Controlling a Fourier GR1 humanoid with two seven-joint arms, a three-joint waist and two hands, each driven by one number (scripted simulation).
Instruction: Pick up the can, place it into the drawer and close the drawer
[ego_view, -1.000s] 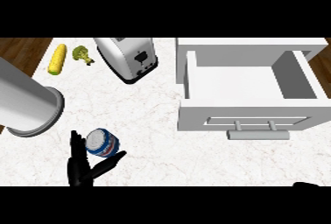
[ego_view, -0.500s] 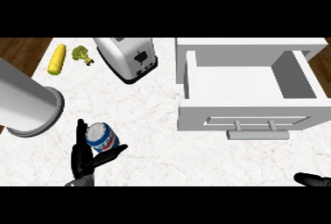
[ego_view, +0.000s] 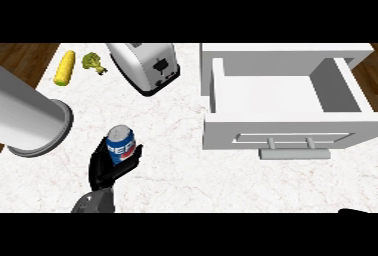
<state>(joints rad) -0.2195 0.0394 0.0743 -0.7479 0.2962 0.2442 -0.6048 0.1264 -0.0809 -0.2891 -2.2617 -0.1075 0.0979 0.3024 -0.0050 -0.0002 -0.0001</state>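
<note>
A blue can (ego_view: 121, 146) with a red and white logo and a silver top is lifted a little off the white marble counter (ego_view: 170, 165) at lower left. My left hand (ego_view: 102, 169) is shut on it, fingers on its left side and thumb on its right. To the right the white drawer (ego_view: 284, 131) stands open, its inside bare, its handle (ego_view: 294, 145) facing me. The can is well to the left of the drawer's front. Only a dark sliver of my right hand (ego_view: 357, 210) shows at the lower right edge.
A silver toaster (ego_view: 146, 66) stands at the back, left of the drawer. An ear of corn (ego_view: 65, 68) and a piece of broccoli (ego_view: 94, 62) lie at the back left. A large grey cylinder (ego_view: 28, 120) stands close to the left of the can.
My left hand has closed round the can and carried it slightly away from me and to the right. The right hand shows a little less at the lower edge.
</note>
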